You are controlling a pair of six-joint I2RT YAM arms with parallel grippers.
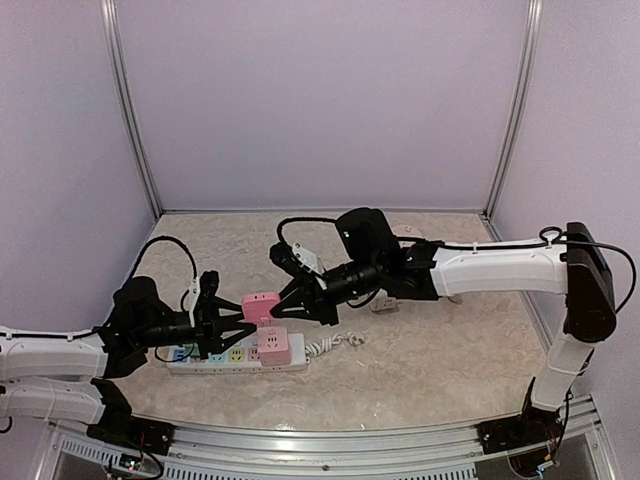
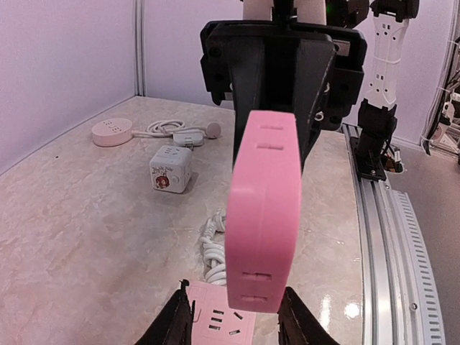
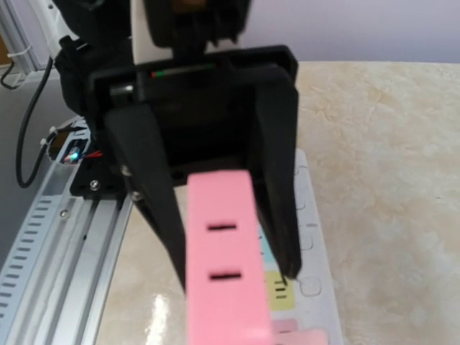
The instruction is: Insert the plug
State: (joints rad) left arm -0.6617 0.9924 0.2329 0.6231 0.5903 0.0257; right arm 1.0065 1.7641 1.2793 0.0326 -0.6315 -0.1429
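a: where's the pink adapter plug point(image 1: 260, 304)?
b: in the air just above the power strip point(image 1: 215, 358). the right gripper point(image 1: 286, 310) is clamped on one end, and the left gripper point(image 1: 240, 318) straddles the other with its jaws apart.
a: how will it handle?
b: probably light, rigid, slick plastic. pinch the flat faces, clear of the pins.
a: do the views differ?
b: the left wrist view shows a gap beside one fingertip point(image 2: 176, 323). the top view hides that but shows the whole strip.

On the left wrist feed I see a small white cube adapter point(image 2: 171, 169) standing on the marbled tabletop point(image 2: 79, 237). A round pale puck point(image 2: 111, 132) and its white lead point(image 2: 169, 129) lie just beyond it. A ribbed metal rail point(image 2: 392, 237) runs along the table's edge.
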